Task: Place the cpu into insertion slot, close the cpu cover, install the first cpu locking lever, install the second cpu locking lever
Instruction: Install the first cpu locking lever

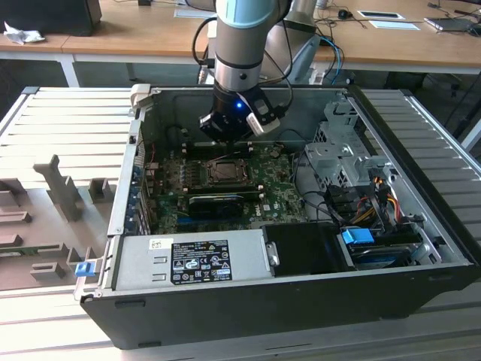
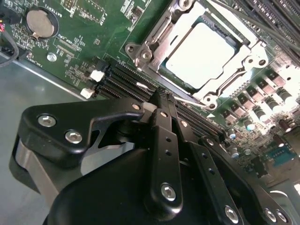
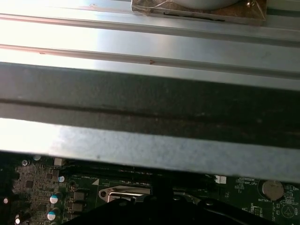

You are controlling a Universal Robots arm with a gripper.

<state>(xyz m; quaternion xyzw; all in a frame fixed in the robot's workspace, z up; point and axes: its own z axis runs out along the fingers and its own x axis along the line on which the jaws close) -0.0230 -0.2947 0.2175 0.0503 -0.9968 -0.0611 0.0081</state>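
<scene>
Open PC case (image 1: pixel 421 226) on slatted surface (image 1: pixel 68 120). cpu (image 2: pixel 199 54) seated in insertion slot (image 2: pixel 140 55), cpu cover (image 2: pixel 243 58) down over it. My gripper (image 2: pixel 159 101) hovers just beside, pinched closed, empty. Levers likely thin, springy; hook at tips.

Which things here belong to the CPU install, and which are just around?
Job:
cpu, seated
insertion slot
cpu cover, down around the chip
gripper, close above the socket

Around:
coin battery
power supply
drive cage
</scene>
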